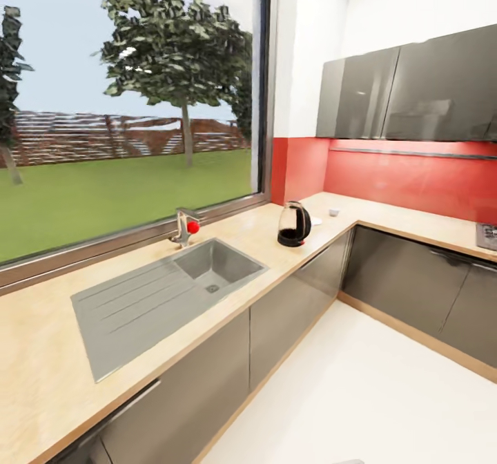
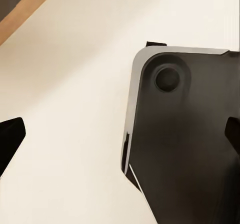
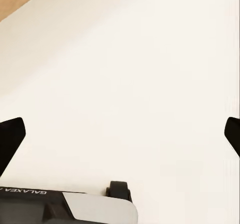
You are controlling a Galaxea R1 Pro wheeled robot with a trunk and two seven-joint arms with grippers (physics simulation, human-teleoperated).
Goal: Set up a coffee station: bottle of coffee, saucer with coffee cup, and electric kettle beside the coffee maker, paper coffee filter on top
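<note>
The electric kettle (image 1: 294, 224), rounded glass with a black base and handle, stands on the kitchen countertop (image 1: 41, 353) near the corner under the red backsplash. A flat white saucer (image 1: 316, 221) lies just behind it, and a small white piece, probably the coffee cup (image 1: 334, 212), sits a little farther back. The coffee maker, bottle of coffee, kitchen shelf and paper coffee filter are out of view. My left gripper (image 2: 120, 136) hangs open over the white floor beside my dark base (image 2: 190, 134). My right gripper (image 3: 120, 134) is open too, above bare floor, holding nothing.
A steel sink (image 1: 131, 305) with a drainer and a red-knobbed tap (image 1: 186, 227) is set in the counter below a large window. Grey cabinet fronts (image 1: 290, 305) run along an L-shaped corner, with wall cabinets (image 1: 414, 94) above. A dark hob edge (image 1: 487, 236) shows at far right. White floor (image 1: 359, 395) lies ahead.
</note>
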